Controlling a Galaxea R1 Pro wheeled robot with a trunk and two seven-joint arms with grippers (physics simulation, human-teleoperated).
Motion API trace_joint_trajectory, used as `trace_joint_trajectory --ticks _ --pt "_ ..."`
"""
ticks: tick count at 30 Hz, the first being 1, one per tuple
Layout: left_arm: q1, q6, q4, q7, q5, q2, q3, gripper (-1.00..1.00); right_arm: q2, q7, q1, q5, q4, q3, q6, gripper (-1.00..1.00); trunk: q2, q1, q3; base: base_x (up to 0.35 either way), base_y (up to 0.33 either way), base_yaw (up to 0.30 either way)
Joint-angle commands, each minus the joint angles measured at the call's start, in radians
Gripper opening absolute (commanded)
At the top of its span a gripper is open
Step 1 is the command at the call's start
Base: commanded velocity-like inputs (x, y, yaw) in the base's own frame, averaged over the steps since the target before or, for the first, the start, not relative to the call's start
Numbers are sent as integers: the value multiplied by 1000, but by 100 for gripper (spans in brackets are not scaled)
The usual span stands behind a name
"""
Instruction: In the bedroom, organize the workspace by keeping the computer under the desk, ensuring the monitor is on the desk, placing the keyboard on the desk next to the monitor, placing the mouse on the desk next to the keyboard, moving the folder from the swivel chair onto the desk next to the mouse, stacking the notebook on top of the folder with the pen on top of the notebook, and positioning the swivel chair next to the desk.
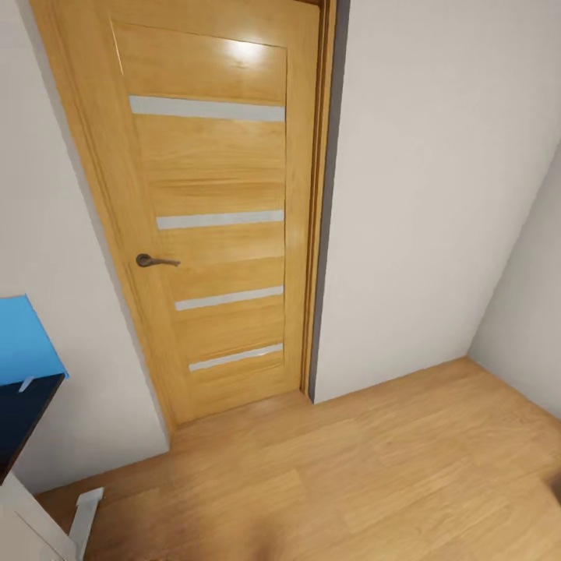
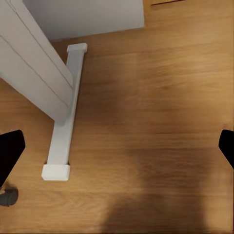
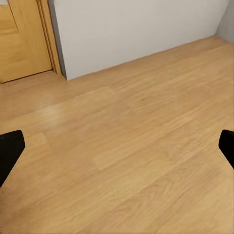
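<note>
My head looks down at a closed wooden door (image 1: pixel 214 218) with a dark handle (image 1: pixel 154 261), set in a pale wall (image 1: pixel 436 195), and at a wood floor (image 1: pixel 351 475) that runs wide and bare toward the corner on my right.

At the far left edge a bright blue panel stands upright along the back of the dark top of the desk (image 1: pixel 19 417), its corner reaching the desk's edge. Below it stand a white desk leg (image 1: pixel 31 522) and its flat white foot (image 1: pixel 84 510).

My left gripper (image 2: pixel 117 156) hangs over the floor with its two black fingertips (image 2: pixel 9 153) at opposite sides of the picture – spread wide, nothing between them. The white foot bar (image 2: pixel 66 117) lies on the boards near one fingertip, under a slanting white panel (image 2: pixel 34 63); a small grey castor (image 2: pixel 7 197) shows at the corner.

My right gripper (image 3: pixel 117 148) is likewise spread wide and empty above open floor, well apart from the door frame (image 3: pixel 48 36) and the wall.
</note>
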State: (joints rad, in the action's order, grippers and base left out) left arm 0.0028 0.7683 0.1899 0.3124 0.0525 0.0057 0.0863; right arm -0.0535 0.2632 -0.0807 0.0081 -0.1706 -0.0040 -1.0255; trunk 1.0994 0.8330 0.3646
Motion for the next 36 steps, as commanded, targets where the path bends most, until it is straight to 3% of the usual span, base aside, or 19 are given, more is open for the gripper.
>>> trace_joint_trajectory --ticks 1,7,36 --pt "0 -1 2 -3 4 -2 -1 100 0 2 -1 1 1 0 -3 100 1 0 1 87 -58 285" --pt "0 -7 3 -3 -8 -1 -21 100 -2 2 -1 1 3 2 -6 100 1 0 1 25 -17 285" --pt "0 -8 3 -3 -10 -1 -31 100 -3 2 -1 1 6 2 -13 100 1 0 1 -61 -52 285"
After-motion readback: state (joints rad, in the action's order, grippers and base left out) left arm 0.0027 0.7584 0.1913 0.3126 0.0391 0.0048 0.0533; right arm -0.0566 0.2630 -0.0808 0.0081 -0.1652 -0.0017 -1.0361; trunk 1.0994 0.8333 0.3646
